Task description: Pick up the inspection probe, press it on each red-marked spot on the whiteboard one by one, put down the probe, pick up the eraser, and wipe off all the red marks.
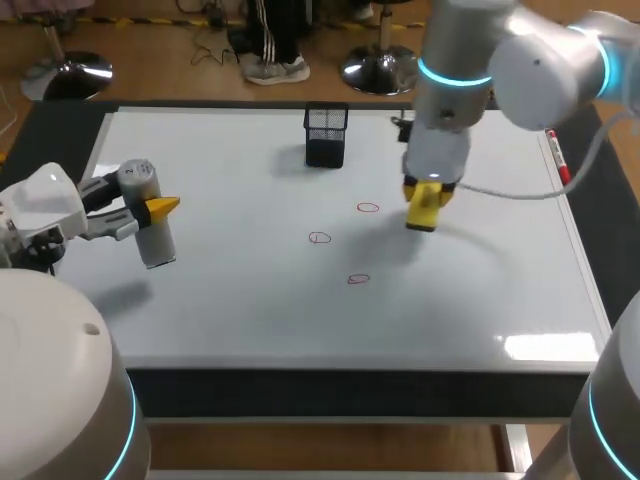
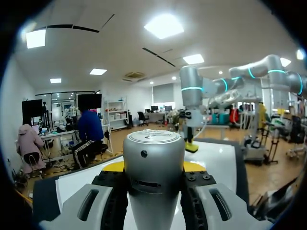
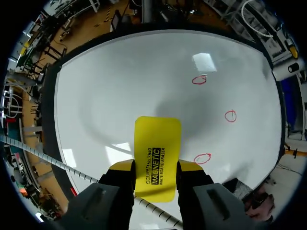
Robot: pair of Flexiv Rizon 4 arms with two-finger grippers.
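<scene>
The silver cylindrical probe (image 1: 152,232) (image 2: 154,143) is held upright over the whiteboard's (image 1: 250,310) left side, with my left gripper (image 1: 150,212) (image 2: 154,166) shut on it. The yellow eraser (image 1: 424,212) (image 3: 157,139) is clamped in my right gripper (image 1: 426,194) (image 3: 156,167), which hangs just above the board right of centre. Three red circles are drawn on the board: one (image 1: 368,208) (image 3: 202,158) close beside the eraser, one (image 1: 319,238) (image 3: 230,116) in the middle, and one (image 1: 358,279) (image 3: 199,79) nearer the front edge.
A black mesh pen holder (image 1: 326,135) stands at the back of the board. A red marker (image 1: 557,157) lies along the right edge. A small dark part is fixed to my right arm's wrist.
</scene>
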